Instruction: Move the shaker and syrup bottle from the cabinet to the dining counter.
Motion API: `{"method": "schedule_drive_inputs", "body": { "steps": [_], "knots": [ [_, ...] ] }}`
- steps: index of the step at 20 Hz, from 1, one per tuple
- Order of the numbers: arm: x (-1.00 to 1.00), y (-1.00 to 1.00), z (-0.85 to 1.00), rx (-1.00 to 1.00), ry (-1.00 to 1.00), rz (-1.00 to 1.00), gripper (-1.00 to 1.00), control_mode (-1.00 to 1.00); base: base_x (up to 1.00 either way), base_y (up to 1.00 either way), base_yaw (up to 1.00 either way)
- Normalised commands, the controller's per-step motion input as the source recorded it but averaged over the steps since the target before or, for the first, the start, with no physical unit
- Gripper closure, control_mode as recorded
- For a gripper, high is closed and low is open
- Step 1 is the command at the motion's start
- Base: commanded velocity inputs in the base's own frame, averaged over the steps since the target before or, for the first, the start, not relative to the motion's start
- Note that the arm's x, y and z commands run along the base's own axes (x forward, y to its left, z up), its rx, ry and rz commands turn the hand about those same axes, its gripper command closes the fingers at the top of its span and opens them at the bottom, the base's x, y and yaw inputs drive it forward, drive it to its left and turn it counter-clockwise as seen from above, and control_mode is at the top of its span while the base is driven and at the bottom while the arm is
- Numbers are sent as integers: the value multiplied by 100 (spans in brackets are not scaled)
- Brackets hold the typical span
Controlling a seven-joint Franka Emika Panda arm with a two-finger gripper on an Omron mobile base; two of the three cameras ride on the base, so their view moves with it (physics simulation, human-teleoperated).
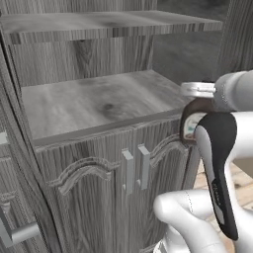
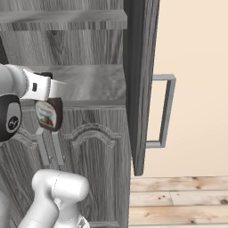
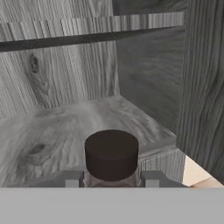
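My gripper is shut on the syrup bottle, with its dark cap rising between the two fingers. In the left base view the brown bottle with its white-and-teal label hangs from the gripper, just off the right front corner of the cabinet's bare lower shelf. From the right, the bottle hangs below the gripper, in front of the shelf edge. The shaker and the dining counter are out of view.
The cabinet's right door stands open, its edge toward me, with a pale bar handle. Closed lower doors with paired handles sit below the shelf. An upper shelf runs overhead. Wooden floor lies to the right.
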Motion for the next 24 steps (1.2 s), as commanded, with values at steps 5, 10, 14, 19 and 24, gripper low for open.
{"method": "schedule_drive_inputs", "body": {
  "steps": [5,10,14,19,24],
  "knots": [
    [-6,0,0,0,1,0,100,100,-72,-16,2],
    [0,0,0,0,0,0,100,100,-100,-25,5],
    [0,0,0,0,0,0,100,100,-94,-4,8],
    [0,0,0,0,0,0,100,100,-36,10,28],
    [0,0,0,0,0,0,100,100,-25,1,62]
  ]
}}
